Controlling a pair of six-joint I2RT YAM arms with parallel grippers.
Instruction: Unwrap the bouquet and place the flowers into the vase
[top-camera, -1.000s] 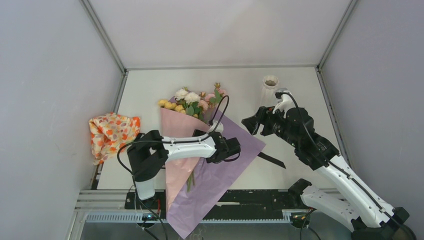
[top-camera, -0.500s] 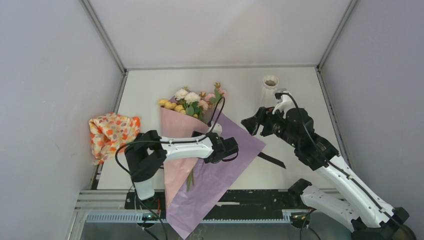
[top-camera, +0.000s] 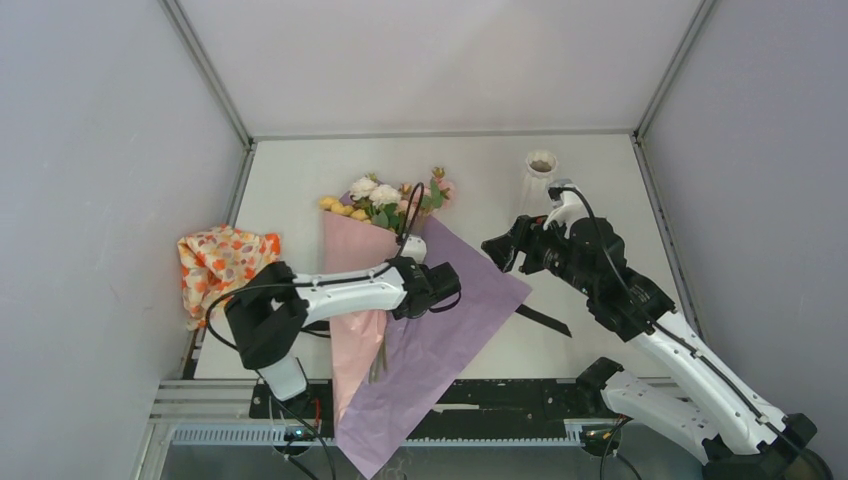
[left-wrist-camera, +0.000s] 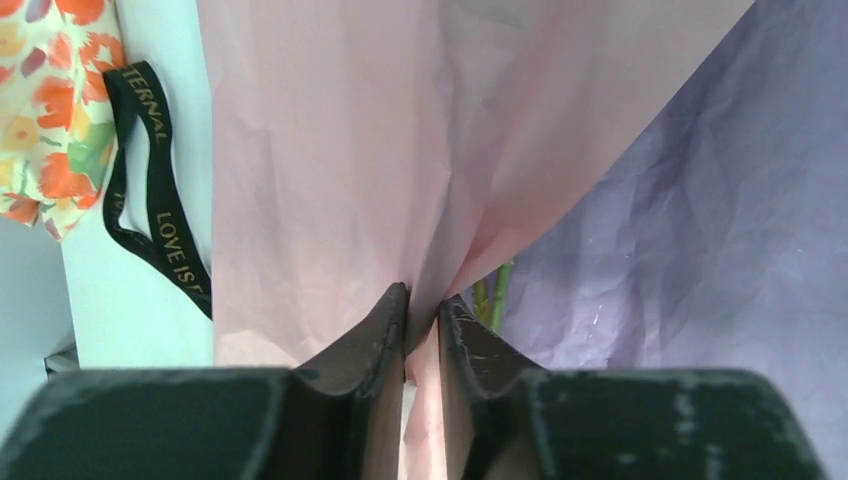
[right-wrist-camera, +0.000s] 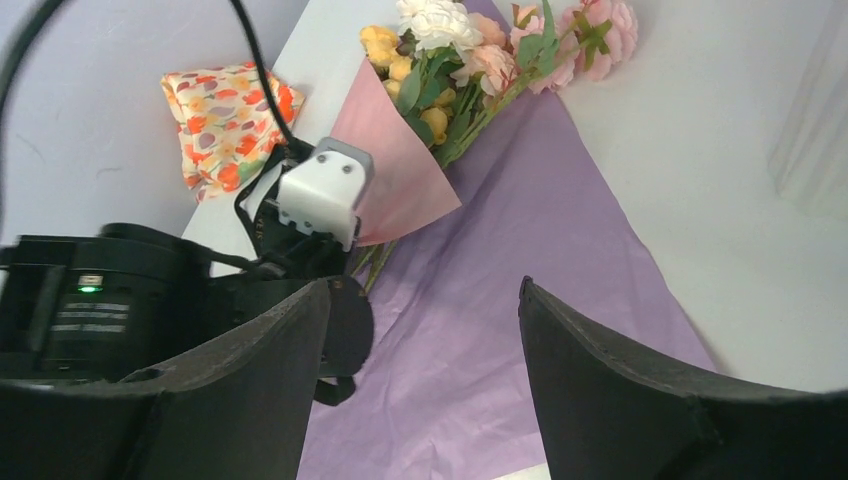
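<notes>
Left hand (left-wrist-camera: 422, 300): nearly closed, pinching fold of pink sheet (left-wrist-camera: 330, 150), mid-frame. You peel it toward lower left, slow, low; don't drag stems (left-wrist-camera: 492, 295). Flowers (top-camera: 385, 198) lie upper centre on lilac sheet (top-camera: 450, 320). Right hand (right-wrist-camera: 425, 290) wide, empty. Vase (top-camera: 540, 172) upper right.

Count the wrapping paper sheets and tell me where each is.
2. The pink sheet lies folded over the stems, pinched by the left hand; the lilac sheet lies spread flat beneath it. Others may be hidden under them.

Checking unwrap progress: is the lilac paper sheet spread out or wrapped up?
Spread out: the lilac paper sheet lies flat, uncurled, beneath the flowers.
</notes>
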